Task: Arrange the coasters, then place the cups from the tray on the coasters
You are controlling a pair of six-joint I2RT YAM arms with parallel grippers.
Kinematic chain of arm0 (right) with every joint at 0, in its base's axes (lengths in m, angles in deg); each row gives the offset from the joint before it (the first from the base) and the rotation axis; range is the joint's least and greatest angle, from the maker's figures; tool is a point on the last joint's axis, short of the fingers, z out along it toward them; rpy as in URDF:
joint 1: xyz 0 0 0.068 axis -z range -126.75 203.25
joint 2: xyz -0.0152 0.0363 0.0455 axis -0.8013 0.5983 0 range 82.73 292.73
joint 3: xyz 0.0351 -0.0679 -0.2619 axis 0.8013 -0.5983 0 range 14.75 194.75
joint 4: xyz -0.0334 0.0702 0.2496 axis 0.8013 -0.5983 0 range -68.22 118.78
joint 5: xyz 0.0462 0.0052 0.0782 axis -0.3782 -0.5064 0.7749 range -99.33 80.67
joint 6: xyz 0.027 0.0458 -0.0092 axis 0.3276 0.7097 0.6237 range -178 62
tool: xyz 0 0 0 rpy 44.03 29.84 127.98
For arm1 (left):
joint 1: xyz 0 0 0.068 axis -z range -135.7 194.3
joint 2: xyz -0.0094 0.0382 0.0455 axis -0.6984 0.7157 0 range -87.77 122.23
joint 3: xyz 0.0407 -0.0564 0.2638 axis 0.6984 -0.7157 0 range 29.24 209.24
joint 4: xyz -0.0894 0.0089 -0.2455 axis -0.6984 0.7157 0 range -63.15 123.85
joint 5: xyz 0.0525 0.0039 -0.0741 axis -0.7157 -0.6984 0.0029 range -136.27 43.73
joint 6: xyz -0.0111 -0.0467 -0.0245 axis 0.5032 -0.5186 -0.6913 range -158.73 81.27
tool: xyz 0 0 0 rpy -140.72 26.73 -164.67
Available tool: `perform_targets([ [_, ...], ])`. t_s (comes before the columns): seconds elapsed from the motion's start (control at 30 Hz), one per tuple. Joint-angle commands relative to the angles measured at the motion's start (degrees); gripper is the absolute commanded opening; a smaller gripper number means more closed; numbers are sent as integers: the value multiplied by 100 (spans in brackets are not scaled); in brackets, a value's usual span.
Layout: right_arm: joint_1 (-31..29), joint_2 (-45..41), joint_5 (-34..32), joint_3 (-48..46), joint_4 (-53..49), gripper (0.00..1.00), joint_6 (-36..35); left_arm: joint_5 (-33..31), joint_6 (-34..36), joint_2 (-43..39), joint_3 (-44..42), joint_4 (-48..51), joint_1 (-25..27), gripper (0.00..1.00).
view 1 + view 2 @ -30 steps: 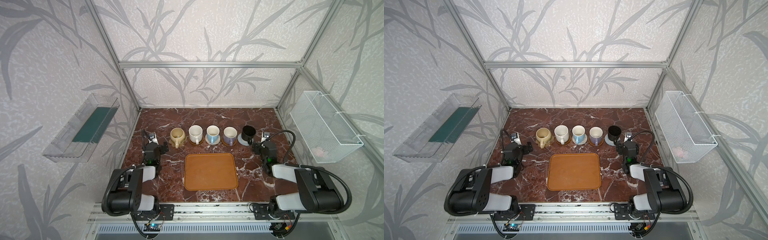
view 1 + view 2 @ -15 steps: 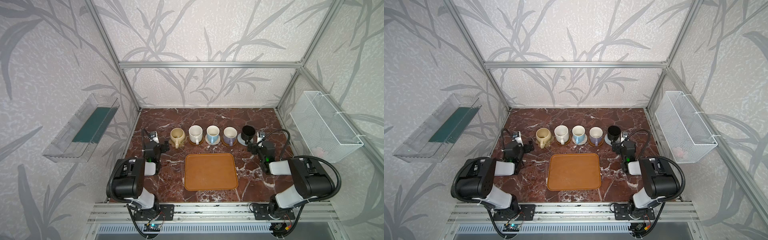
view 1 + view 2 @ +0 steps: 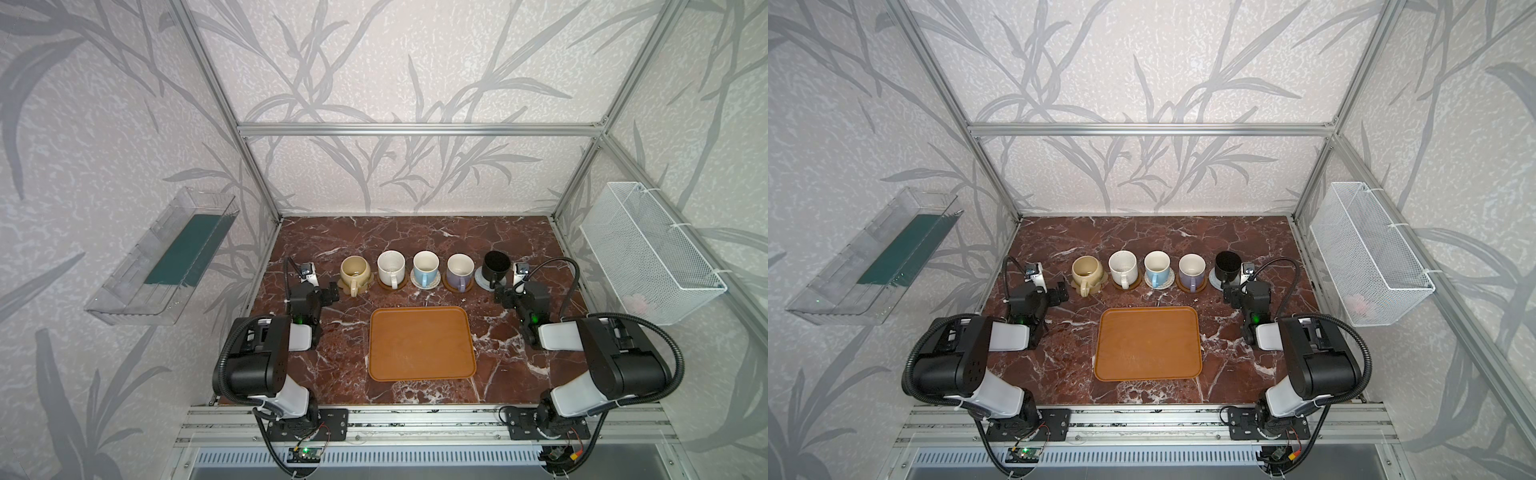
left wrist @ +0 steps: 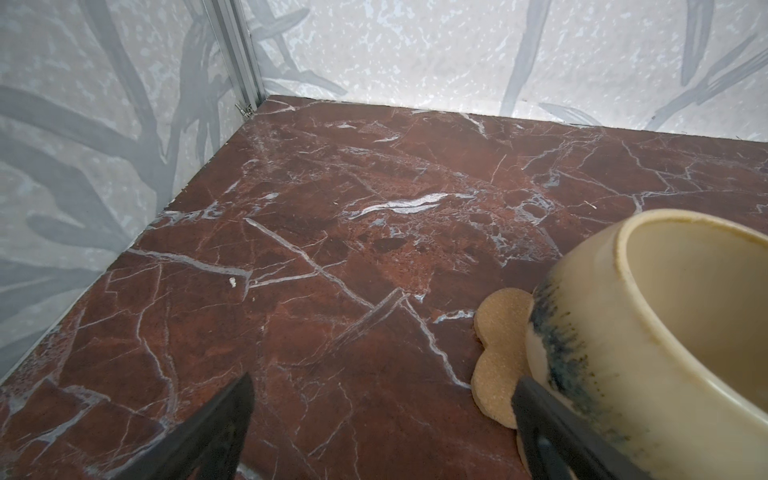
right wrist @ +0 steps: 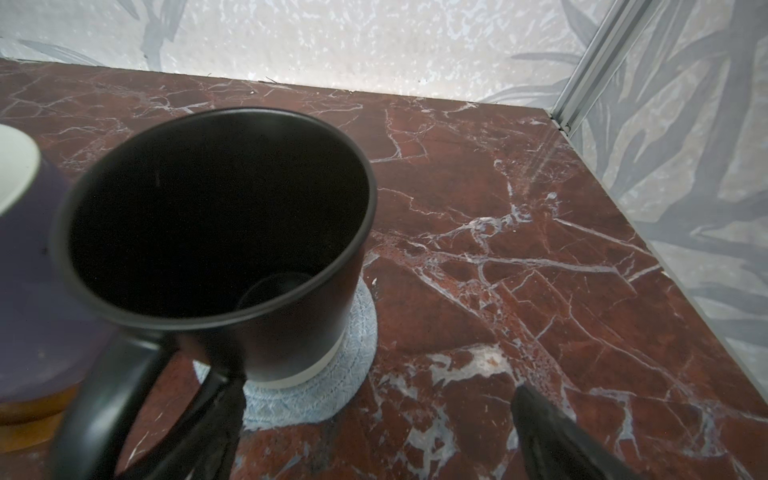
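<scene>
Five cups stand in a row, each on a coaster, in both top views: cream-yellow point(image 3: 355, 269) on the tan cloud-shape point(image 4: 498, 332), white speckled point(image 3: 391, 266), light blue point(image 3: 426, 265), lavender point(image 3: 460, 268), and black point(image 3: 497, 263) on the grey-blue mat point(image 5: 332, 382). The tray point(image 3: 420, 343) is bare. My left gripper point(image 4: 384, 395) is open, low over the marble, one finger beside the cream-yellow cup point(image 4: 665, 332). My right gripper point(image 5: 376, 399) is open, holding nothing, one finger by the black cup's point(image 5: 216, 216) handle.
A clear wall bin point(image 3: 166, 257) hangs on the left and a white wire basket point(image 3: 648, 253) on the right. Aluminium frame posts stand at the back corners. Bare marble lies behind the row and on both sides of the tray point(image 3: 1147, 345).
The right jaws have spread a little wider. Both arms have shifted a little while their grippers stayed at the two ends of the cup row.
</scene>
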Motion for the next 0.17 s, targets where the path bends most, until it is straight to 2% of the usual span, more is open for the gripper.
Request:
perform_targets([
  [0.0, -25, -101, 38, 122, 58, 99, -44, -76, 90, 51, 164, -95, 26, 99],
  [0.13, -28, -101, 34, 122, 58, 99, -44, -81, 96, 50, 115, -196, 28, 99],
])
